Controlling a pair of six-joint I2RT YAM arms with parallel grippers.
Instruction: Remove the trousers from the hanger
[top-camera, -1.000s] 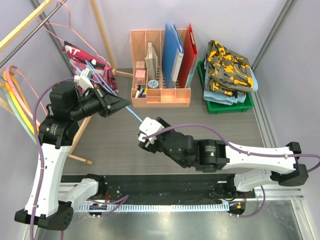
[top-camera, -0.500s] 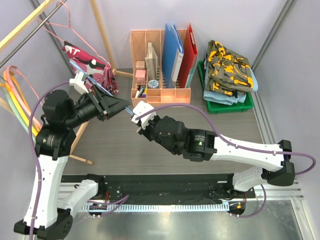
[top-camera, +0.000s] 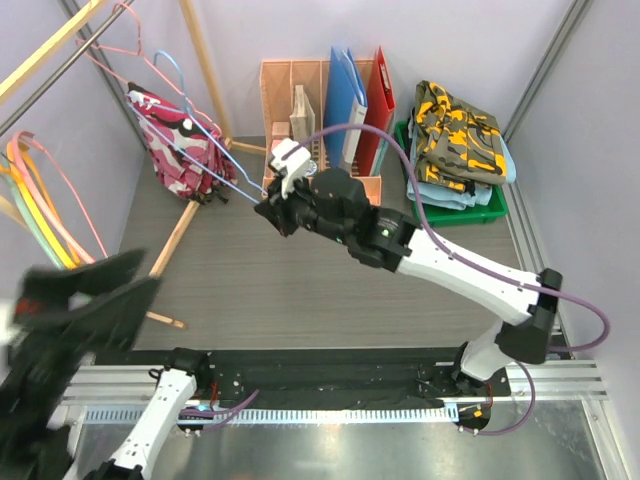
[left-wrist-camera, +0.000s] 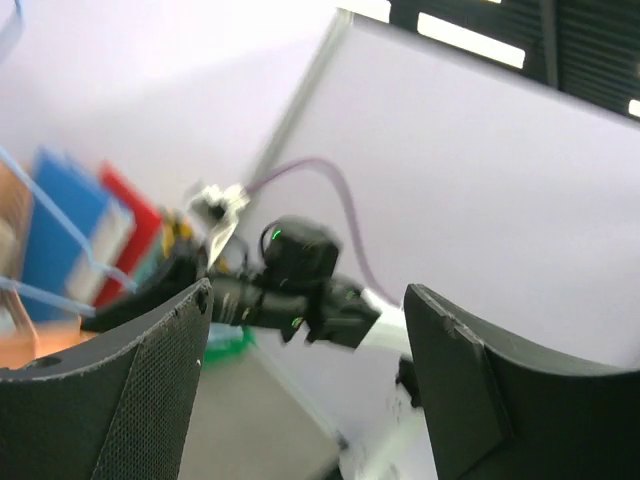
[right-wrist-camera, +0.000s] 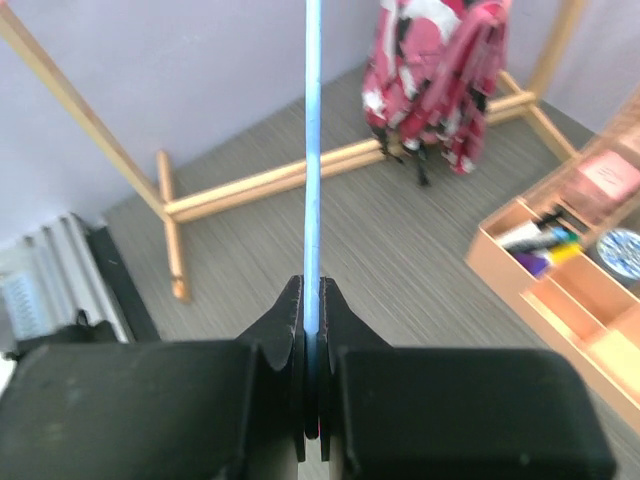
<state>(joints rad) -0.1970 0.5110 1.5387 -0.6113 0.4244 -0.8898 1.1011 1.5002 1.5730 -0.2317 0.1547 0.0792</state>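
Pink camo trousers (top-camera: 176, 150) prob. on pink hanger, blue hanger (right-wrist-camera: 312, 120) empty, R end effector (right-wrist-camera: 312, 292) clamping it, L end effector (left-wrist-camera: 305, 300) wide

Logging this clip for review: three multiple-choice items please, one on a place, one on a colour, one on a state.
1. The yellow camouflage trousers lie: A in the green bin; B on the rail; C on the hanger.
2. The hanger in the right gripper is: A pink; B light blue; C yellow.
3. The left gripper is: A shut on cloth; B shut on the hanger; C open.
A: folded stack in the bin. B: blue wire between shut jaws. C: jaws wide apart, empty.
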